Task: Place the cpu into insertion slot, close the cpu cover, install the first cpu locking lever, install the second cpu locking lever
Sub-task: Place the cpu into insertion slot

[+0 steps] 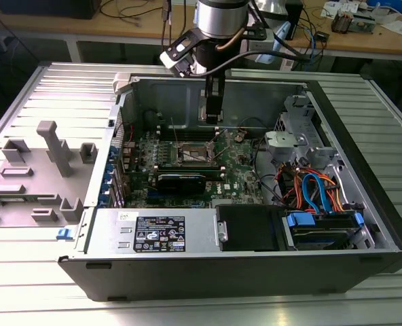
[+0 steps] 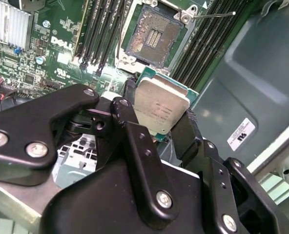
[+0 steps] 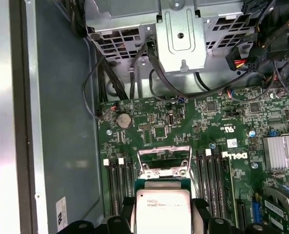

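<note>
You have the cpu (image 2: 161, 105) clamped between the two black fingers of the end effector (image 2: 156, 119), which grips it by two opposite edges, with the silver-grey top turned toward the second wrist view. In the exterior view the end effector (image 1: 213, 112) hangs inside the open computer case (image 1: 187, 272), above the green motherboard (image 1: 245, 173) and near the back wall, so the chip is in the air and touches nothing on the board. The insertion slot (image 2: 153, 36) lies open: its dark centre is bare and nothing sits in it. In the first wrist view the cpu cover (image 3: 164, 151) stands raised just beyond the cpu (image 3: 163, 209), so you can judge that it is not closed. A thin wire lever (image 2: 215, 15) sticks out beside one corner of the slot and, as far as I can tell, it is not hooked down; the other lever I cannot make out. In my judgement the task is at its first step: the chip is in the grasp and near the slot, but it is not yet seated. All four parts are left to do: to place the cpu, to close the cover, and to lock the first and the second lever. The case itself rests on the ribbed metal counter (image 1: 72, 81)
</note>
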`<state>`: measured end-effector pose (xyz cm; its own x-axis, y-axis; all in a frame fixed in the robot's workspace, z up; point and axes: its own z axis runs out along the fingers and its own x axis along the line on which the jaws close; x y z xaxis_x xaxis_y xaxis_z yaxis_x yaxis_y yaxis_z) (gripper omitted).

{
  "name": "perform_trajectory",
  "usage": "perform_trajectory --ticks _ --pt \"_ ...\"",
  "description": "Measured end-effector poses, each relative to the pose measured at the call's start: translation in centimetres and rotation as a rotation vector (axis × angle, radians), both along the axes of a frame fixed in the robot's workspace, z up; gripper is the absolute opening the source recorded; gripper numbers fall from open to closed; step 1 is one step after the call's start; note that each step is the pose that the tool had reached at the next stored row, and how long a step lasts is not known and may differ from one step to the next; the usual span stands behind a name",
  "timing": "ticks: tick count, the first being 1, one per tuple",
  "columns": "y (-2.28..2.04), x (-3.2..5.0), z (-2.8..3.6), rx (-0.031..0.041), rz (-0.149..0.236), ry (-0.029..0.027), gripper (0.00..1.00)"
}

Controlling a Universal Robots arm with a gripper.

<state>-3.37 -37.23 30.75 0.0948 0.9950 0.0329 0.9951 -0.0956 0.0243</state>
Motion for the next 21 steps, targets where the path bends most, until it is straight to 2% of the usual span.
perform_trajectory --ticks 2,6,7,21 --pt "0.0 0.01 -0.43 0.0 0.0 0.0 0.54" --pt "-0.01 0.0 -1.78 0.0 0.0 0.0 0.54" --pt "-0.02 0.0 -1.9 -0.0001 0.0 0.0001 0.54" --pt "-0.05 0.0 -1.99 0.0 0.001 0.0 0.54"
